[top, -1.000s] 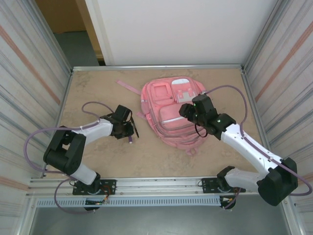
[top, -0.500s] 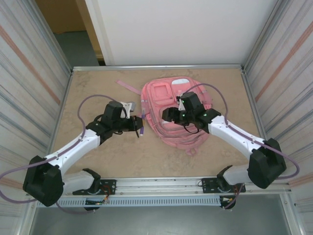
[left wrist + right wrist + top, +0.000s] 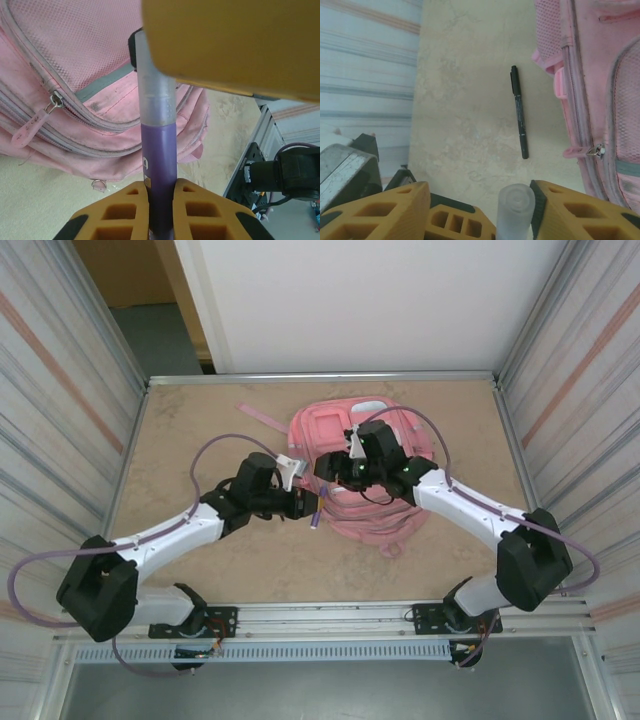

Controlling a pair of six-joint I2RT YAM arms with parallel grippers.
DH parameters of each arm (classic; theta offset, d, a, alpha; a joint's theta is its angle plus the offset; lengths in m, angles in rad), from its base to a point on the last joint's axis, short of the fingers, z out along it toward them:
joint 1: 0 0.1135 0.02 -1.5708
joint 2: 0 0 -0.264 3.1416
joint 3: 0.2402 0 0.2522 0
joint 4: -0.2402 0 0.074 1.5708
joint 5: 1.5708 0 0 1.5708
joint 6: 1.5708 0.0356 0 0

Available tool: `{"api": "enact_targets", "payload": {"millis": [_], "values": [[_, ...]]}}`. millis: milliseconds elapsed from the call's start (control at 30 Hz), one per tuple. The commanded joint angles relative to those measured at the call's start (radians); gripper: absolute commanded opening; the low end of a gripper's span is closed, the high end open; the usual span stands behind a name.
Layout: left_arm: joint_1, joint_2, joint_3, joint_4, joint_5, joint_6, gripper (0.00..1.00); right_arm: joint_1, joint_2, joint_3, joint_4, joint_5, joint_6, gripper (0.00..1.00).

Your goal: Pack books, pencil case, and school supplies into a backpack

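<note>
From above, the left claw (image 3: 308,508) sat just left of centre, pinched on the purple pen (image 3: 316,517), which pointed down the frame beside the lower left edge of the pink backpack (image 3: 325,430). The bag lay flat in the upper middle of the table (image 3: 200,430). The right claw (image 3: 330,468) hung close above the left one, over the bag's left side.

The left wrist camera showed the pen rising from bottom centre, clamped between the yellow fingers (image 3: 112,210). Its grey upper end ran under a blurred yellow block at the top (the other claw's finger, I guessed). The bag filled the left half, with a zip pull (image 3: 52,102) hanging on it.

In the right wrist camera a clear cap stood between the fingers (image 3: 395,210) at the bottom edge, but I could not tell whether they pressed on it. The black pen (image 3: 518,112) lay on the table at centre, just left of the bag.

I judged this to be the pen-packing step, perhaps a hand-over. Next, one claw would need a firm hold before the other let go. The bag also wanted opening, as its zips looked shut.
</note>
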Motion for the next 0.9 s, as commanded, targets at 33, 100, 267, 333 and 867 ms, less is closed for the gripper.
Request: {"api": "enact_targets", "payload": {"millis": [33,100,267,333,867], "values": [[-0.013,0.004,0.033,0.084,0.035,-0.010,0.06,0.014,0.013,-0.029,0.028,0.007,0.069,0.44],[-0.014,0.000,0.034,0.089,0.040,-0.004,0.07,0.018,0.009,-0.032,0.005,0.046,0.072,0.42],[-0.015,-0.010,0.017,0.127,0.016,-0.001,0.09,0.023,-0.011,-0.053,-0.016,0.073,0.087,0.34],[-0.017,-0.009,0.022,0.118,0.011,0.010,0.10,0.026,-0.021,-0.067,0.002,0.074,0.100,0.27],[-0.056,0.032,0.081,-0.024,0.049,0.298,0.65,-0.171,-0.218,-0.069,-0.210,0.159,-0.027,0.17]]}}
